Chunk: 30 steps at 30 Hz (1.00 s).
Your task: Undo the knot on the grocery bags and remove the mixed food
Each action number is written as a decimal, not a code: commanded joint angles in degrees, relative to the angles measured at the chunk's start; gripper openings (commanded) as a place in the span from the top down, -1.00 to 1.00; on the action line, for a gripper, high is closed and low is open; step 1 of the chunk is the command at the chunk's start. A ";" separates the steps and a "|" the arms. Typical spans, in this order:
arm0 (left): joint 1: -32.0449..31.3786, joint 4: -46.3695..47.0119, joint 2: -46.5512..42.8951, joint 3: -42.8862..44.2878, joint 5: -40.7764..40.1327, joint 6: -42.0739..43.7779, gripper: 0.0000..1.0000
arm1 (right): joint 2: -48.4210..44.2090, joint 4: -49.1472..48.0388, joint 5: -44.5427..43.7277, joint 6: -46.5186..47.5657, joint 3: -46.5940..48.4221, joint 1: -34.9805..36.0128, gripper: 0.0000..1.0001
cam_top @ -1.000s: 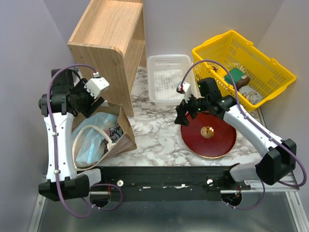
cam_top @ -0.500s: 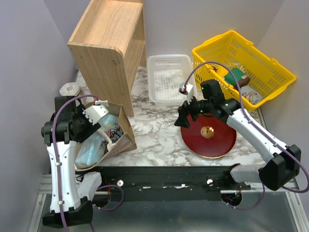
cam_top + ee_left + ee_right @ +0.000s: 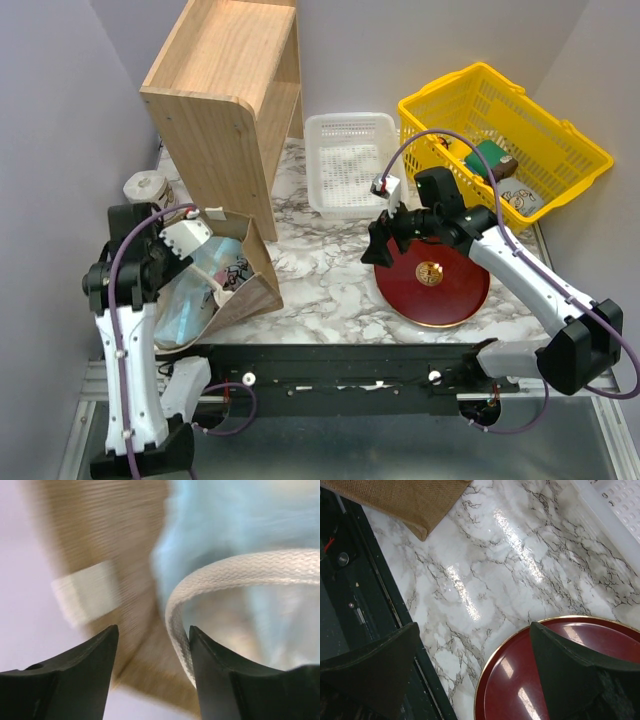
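Observation:
The brown paper bag (image 3: 255, 292) stands upright at the left, its mouth facing up, and the light blue plastic bag (image 3: 200, 285) fills it. My left gripper (image 3: 208, 254) is at the bag's mouth, jaws apart. In the left wrist view a cream rope handle (image 3: 235, 570) curves just inside the right finger, with brown paper (image 3: 135, 605) and blue plastic (image 3: 225, 520) behind the left gripper (image 3: 152, 650). The knot and the mixed food are hidden. My right gripper (image 3: 376, 245) hovers open over the left rim of a red plate (image 3: 432, 278).
A wooden shelf unit (image 3: 225, 90) stands right behind the paper bag. A white perforated tray (image 3: 350, 165) and a yellow basket (image 3: 505, 135) with goods sit at the back. The right wrist view shows the plate's rim (image 3: 520, 680), marble tabletop (image 3: 485, 565) and the bag's corner (image 3: 405, 500).
My left arm has swung down from above the paper bag to its mouth, and its jaws have narrowed a little. The right arm has hardly moved.

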State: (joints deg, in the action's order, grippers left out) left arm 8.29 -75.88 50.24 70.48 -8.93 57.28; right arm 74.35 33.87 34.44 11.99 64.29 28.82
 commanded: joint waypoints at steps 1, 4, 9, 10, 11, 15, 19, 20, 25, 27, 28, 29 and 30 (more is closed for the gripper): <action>0.41 11.51 -6.90 5.20 -4.17 1.08 -0.40 | 0.97 -1.00 0.37 -0.47 1.45 0.36 -1.00; 0.32 20.23 -11.47 5.37 -1.98 -1.02 -0.39 | 2.29 -0.56 0.81 -1.09 3.02 0.36 -1.00; 0.32 5.45 -13.06 19.30 25.81 -4.62 -0.29 | 3.79 0.85 0.10 -0.92 6.63 0.36 -1.00; 0.32 2.69 -12.80 21.52 30.15 -6.37 -0.24 | 4.14 1.20 0.54 -0.57 7.59 0.36 -1.00; 0.32 0.40 -12.62 23.37 33.68 -7.52 -0.19 | 4.31 1.55 2.20 -0.13 10.04 0.27 -1.00; 0.41 -11.45 -15.16 28.57 48.45 -7.45 -0.24 | 7.99 2.17 7.83 0.32 18.83 0.45 -1.00; 0.32 -11.31 -23.94 25.08 56.54 -10.35 -0.69 | 16.69 2.43 8.98 -3.55 32.63 1.85 -1.00; 0.41 -11.31 -28.31 23.93 57.70 -8.34 -0.94 | 18.54 2.26 8.37 -3.64 35.09 3.07 -1.00; 0.32 -2.20 -37.05 17.34 57.72 -8.55 -0.97 | 25.23 0.85 6.52 -1.89 48.28 8.26 -1.00; 0.41 9.43 -35.31 15.14 48.69 -16.36 -0.97 | 25.67 0.24 5.12 0.91 48.65 12.12 -1.00; 0.41 13.96 -33.64 13.04 44.22 -25.63 -0.97 | 25.76 0.32 4.51 2.06 48.21 13.62 -1.00; 0.32 17.83 -28.58 12.76 38.34 -30.68 -0.97 | 25.59 0.58 3.46 3.29 47.86 16.50 -1.00; 0.32 20.22 -24.96 13.45 27.50 -34.65 -0.97 | 25.32 0.85 3.10 5.65 47.07 17.93 -0.99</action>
State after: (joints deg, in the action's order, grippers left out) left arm 8.29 -71.37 11.77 88.14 42.81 44.40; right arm 99.61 34.33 39.42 11.64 110.69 40.23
